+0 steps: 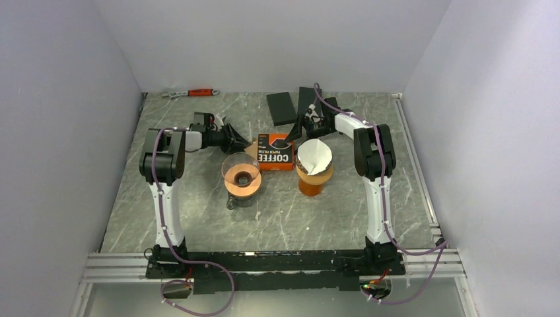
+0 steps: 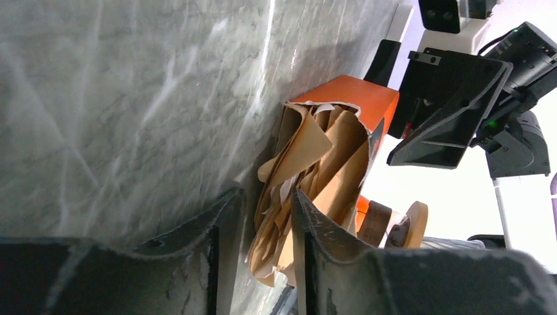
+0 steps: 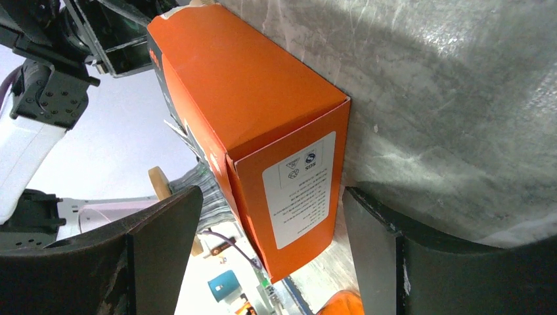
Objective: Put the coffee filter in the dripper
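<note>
The orange coffee filter box (image 1: 275,152) lies at the table's middle. Brown paper filters (image 2: 309,164) fan out of its open left end. My left gripper (image 1: 236,140) is at that end; in its wrist view its jaws (image 2: 266,195) stand narrowly apart with the loose filter edges between them. My right gripper (image 1: 298,129) is at the box's other end, its jaws wide apart (image 3: 270,190), gripping the closed end (image 3: 289,190) between them. The glass dripper (image 1: 241,176) stands just in front of the box, empty of paper.
An orange vessel (image 1: 312,181) holding a white paper cone (image 1: 314,156) stands right of the dripper. Two black flat blocks (image 1: 282,107) lie at the back. A red-handled wrench (image 1: 195,93) lies by the back wall.
</note>
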Robot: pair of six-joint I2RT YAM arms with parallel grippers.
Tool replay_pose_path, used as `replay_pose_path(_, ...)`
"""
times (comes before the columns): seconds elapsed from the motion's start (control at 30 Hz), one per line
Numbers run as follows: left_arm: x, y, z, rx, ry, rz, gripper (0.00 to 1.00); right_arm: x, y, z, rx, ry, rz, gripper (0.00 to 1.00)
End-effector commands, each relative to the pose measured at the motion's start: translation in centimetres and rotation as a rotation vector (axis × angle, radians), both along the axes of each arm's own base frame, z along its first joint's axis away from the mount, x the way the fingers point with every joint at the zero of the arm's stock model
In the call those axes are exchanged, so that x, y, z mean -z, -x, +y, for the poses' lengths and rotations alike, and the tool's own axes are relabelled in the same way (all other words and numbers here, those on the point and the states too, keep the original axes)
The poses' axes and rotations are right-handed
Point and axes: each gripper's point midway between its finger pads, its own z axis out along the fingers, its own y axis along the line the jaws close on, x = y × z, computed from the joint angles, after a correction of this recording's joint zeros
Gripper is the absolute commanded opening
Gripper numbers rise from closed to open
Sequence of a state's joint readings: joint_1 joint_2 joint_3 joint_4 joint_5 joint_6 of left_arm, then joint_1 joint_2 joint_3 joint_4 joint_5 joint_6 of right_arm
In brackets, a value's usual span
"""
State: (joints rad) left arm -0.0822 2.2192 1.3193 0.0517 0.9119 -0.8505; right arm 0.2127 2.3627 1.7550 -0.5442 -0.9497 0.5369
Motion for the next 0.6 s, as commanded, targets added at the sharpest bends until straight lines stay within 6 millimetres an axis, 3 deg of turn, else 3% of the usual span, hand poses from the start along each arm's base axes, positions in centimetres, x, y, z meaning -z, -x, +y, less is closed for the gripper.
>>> replay_pose_path(0.0, 0.6, -0.7, -1.0, 0.004, -0.001, -0.025, 0.32, -0.9, 0.2, -0.4, -0.016, 0.007, -0.033, 0.84)
replay_pose_path(0.1, 0.4, -0.7, -0.9, 0.013, -0.016, -0.031, 0.11, -1.0, 0.2, -0.6, -0.015, 0.019, -0.039, 0.84)
replay_pose_path(0.2, -0.1, -0.5, -0.5, 0.028, -0.071, -0.042, 0.0, -1.3, 0.0, -1.0, -0.003, 0.036, -0.052, 0.84)
replay_pose_path(0.43, -1.5, -0.2, 1.5, 0.007, -0.184, -0.045, 0.0, -2.0, -0.3, -2.1, 0.032, 0.067, -0.082, 0.84)
replay_pose_path(0.57, -2.5, 0.0, 2.0, 0.005, -0.177, -0.046, 0.39, -2.3, -0.2, -2.3, 0.033, 0.07, -0.092, 0.84)
